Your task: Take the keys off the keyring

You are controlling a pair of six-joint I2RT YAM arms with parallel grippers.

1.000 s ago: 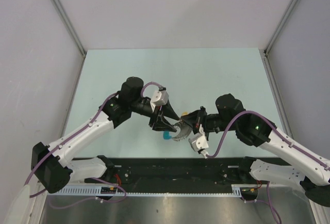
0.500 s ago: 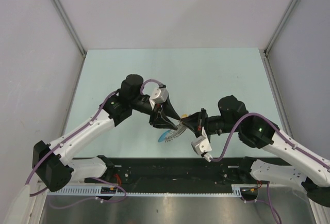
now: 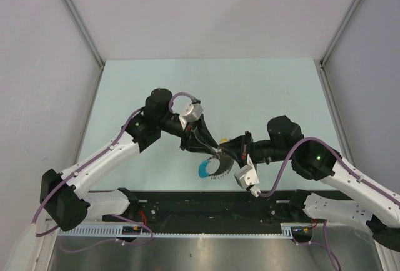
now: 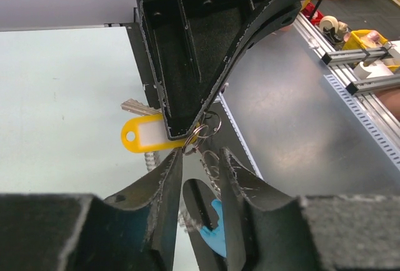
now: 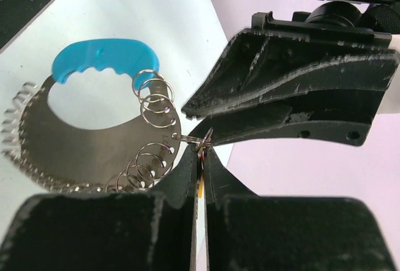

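Observation:
The keys hang as a fanned silvery bunch with a blue piece between the two grippers, above the table. In the right wrist view the keys show a toothed curved plate, several small rings and the blue piece. My right gripper is shut on a yellow key tag, right at the keyring. My left gripper is narrowly open, tips just below the keyring, with small rings seen between the fingers. The two grippers' tips nearly touch.
A plain metal key sticks out behind the tag. A black base rail and a metal strip run along the near edge. Grey walls enclose the pale green table.
The key bunch has swung down and fanned out below the grippers. My right gripper has shifted slightly right and up; my left gripper stays close to the ring.

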